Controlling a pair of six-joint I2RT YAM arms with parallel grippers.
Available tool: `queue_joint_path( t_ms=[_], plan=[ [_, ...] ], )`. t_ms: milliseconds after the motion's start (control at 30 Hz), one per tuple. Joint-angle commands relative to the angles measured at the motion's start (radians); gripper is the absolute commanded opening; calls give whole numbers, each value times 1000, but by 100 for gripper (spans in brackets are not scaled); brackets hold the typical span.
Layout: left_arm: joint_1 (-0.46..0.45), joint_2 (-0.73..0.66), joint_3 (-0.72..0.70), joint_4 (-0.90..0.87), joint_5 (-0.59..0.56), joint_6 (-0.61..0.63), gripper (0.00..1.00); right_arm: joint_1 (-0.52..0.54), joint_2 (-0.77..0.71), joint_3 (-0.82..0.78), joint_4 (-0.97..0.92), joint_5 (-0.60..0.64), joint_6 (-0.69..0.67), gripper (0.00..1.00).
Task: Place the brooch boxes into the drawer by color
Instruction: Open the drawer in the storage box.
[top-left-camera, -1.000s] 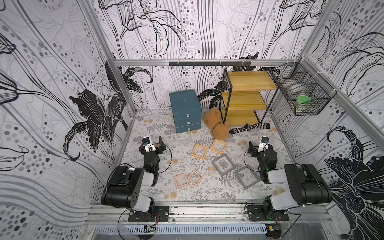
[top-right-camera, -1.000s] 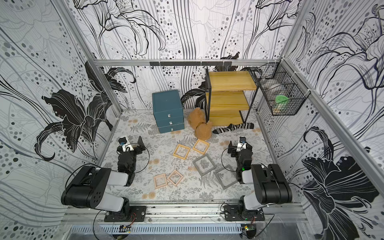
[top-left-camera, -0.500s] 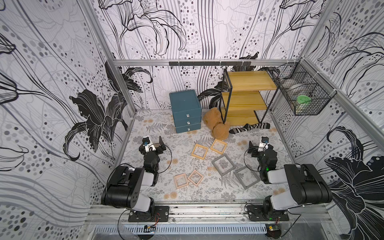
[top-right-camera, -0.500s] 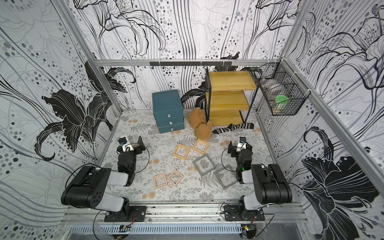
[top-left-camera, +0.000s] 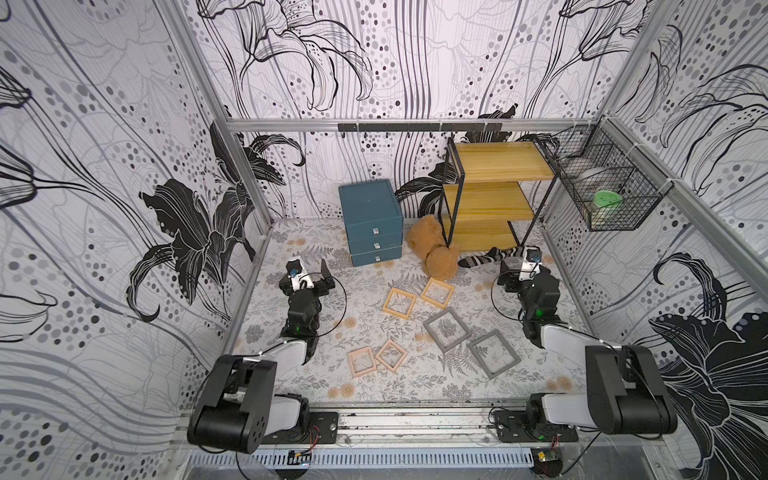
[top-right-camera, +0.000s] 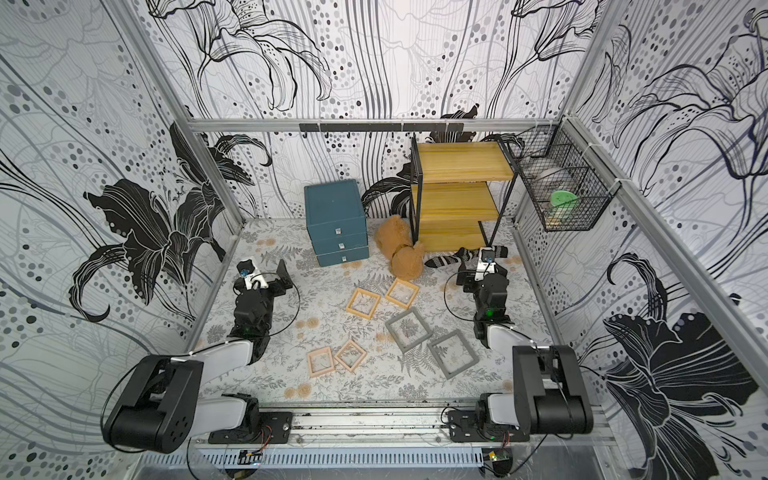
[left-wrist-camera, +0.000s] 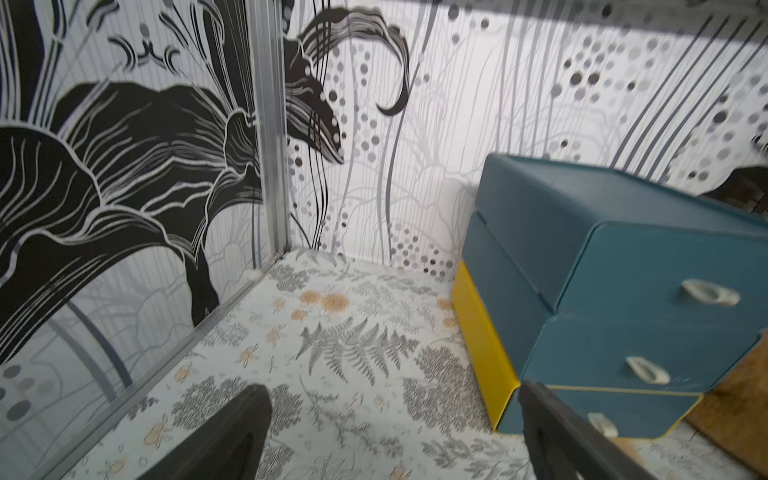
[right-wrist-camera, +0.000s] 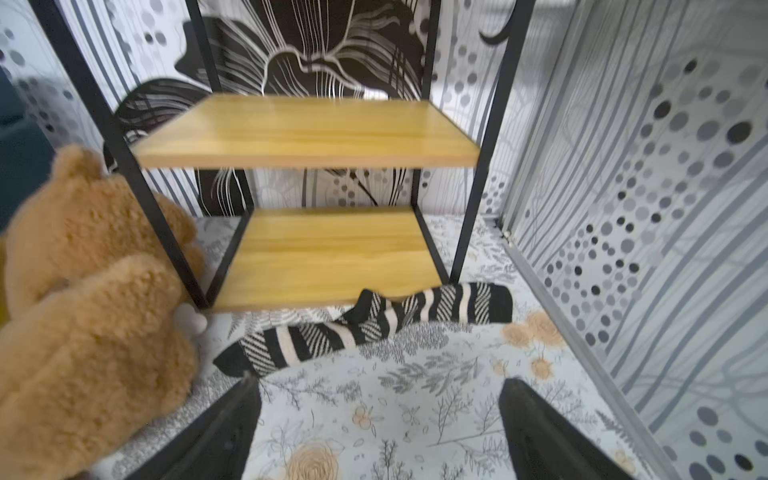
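"Pale pinkish wood lies nearest us. The two small pinkish boxes (top-left-camera: 362, 361) sit flat side by side, just right of the left arm. Which claw is better placed?"

"Depends on the box. A little farther and to the right lie the two grey boxes (top-left-camera: 447, 330), closer to the right arm. Farther again, mid-floor, are the two yellow-tan boxes (top-left-camera: 399, 303). All six brooch boxes are out on the mat, none stowed."

"And the claws?"

"Both reach past the boxes and point at the far wall, so every box lies nearer to us than the fingertips, between the two arms. The left claw (left-wrist-camera: 392, 390) stands wide, with nothing between its jaws and touching nothing I can see. The right claw (right-wrist-camera: 380, 384) is just as wide and empty, facing the striped sock (right-wrist-camera: 374, 324) and the shelf rack (right-wrist-camera: 307, 133)."

"So what comes first?"

"Opening something, I'd say. The drawer (top-left-camera: 370, 216) by the far wall shows all three fronts shut. It lies far and right of the left claw and near it, well apart from the right claw, with the teddy bear (top-left-camera: 432, 253) between. The pale knobs (left-wrist-camera: 710, 293) run crosswise, so my guess is the left claw would have to turn to pinch one."
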Motion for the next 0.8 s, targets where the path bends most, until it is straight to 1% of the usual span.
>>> queue_joint_path(
  t_ms=[0, 67, 100, 133, 167, 200, 233, 267, 300, 333, 367, 400, 433, 467, 500, 567, 633, 700, 767],
  plan=[
    [-10, -86, 55, -58, -69, -67, 98, 44, -86, 109, -158, 16, 4, 96],
    [-25, -98, 175, -171, -70, -62, 98, 86, -144, 205, -223, 22, -13, 96],
    [-37, -97, 229, -209, -70, -49, 98, 99, -160, 254, -260, 24, 3, 96],
    [-50, -93, 292, -243, -82, -41, 98, 102, -172, 326, -325, 31, 70, 96],
    [-61, -81, 356, -286, -119, -74, 98, 101, -160, 420, -467, 78, 204, 95],
    [-61, -65, 425, -368, -177, -171, 98, 101, -141, 518, -654, 122, 388, 96],
    [-60, -42, 538, -581, -254, -399, 98, 99, -106, 640, -915, 170, 589, 96],
    [-47, -13, 668, -919, -279, -654, 98, 97, -66, 726, -1111, 176, 709, 96],
    [-38, 14, 746, -1108, -277, -797, 97, 84, -40, 748, -1148, 88, 710, 96],
    [-15, 38, 777, -1138, -211, -816, 97, 71, -20, 748, -1124, -41, 687, 98],
    [19, 56, 775, -1071, -51, -762, 97, 71, -6, 750, -1113, -96, 677, 94],
    [34, 75, 786, -1051, 33, -770, 97, 77, 5, 756, -1116, -133, 690, 89],
    [36, 101, 817, -1071, 62, -784, 97, 83, 16, 758, -1116, -173, 719, 82],
    [31, 129, 855, -1095, 89, -777, 100, 101, 23, 761, -1114, -188, 746, 78],
    [30, 155, 888, -1120, 117, -766, 98, 119, 29, 765, -1114, -197, 765, 77],
    [30, 205, 959, -1180, 167, -748, 97, 162, 55, 779, -1107, -237, 810, 76],
    [30, 240, 1011, -1219, 203, -735, 97, 195, 95, 786, -1087, -305, 873, 76],
    [30, 272, 1047, -1229, 260, -710, 88, 236, 140, 782, -1030, -376, 945, 79],
    [31, 304, 1079, -1227, 321, -685, 80, 288, 186, 787, -964, -415, 1000, 78]
  ],
)
